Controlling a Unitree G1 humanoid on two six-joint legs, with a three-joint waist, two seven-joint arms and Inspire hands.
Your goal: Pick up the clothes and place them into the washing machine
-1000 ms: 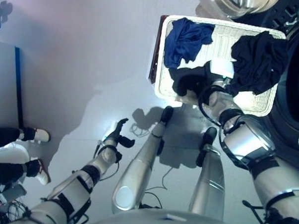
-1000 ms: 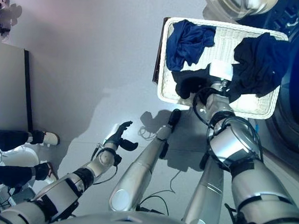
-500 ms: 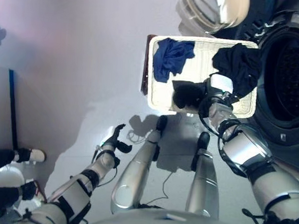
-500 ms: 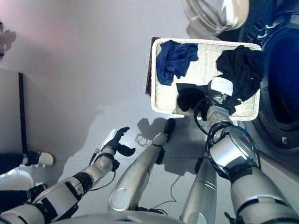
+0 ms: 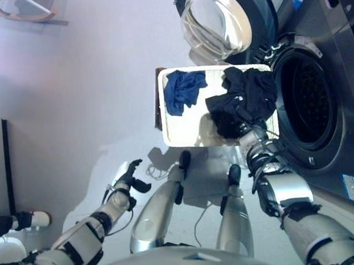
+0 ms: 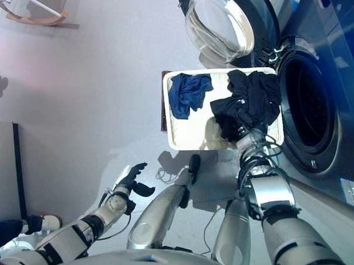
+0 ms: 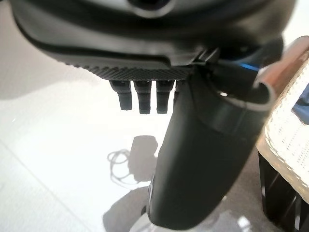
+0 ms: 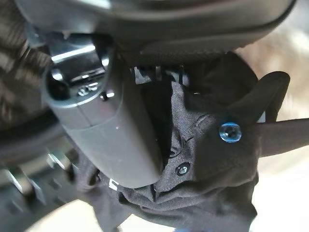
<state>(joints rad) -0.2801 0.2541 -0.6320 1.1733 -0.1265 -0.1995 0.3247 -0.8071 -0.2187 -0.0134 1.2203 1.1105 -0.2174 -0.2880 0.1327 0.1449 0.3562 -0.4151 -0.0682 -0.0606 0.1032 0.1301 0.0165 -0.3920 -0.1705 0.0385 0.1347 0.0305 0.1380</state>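
Right robot hand (image 8: 116, 140) clamped on black garment (image 5: 244, 100) above white basket (image 5: 183, 130), seen in wrist and head views. Left robot hand (image 5: 128, 176) relaxed, fingers apart, near floor.

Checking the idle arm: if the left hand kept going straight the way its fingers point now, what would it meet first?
Probably the floor: the left hand hangs open over bare floor, its fingers pointing away from the robot. The white laundry basket lies off to its right, though depth is unclear.
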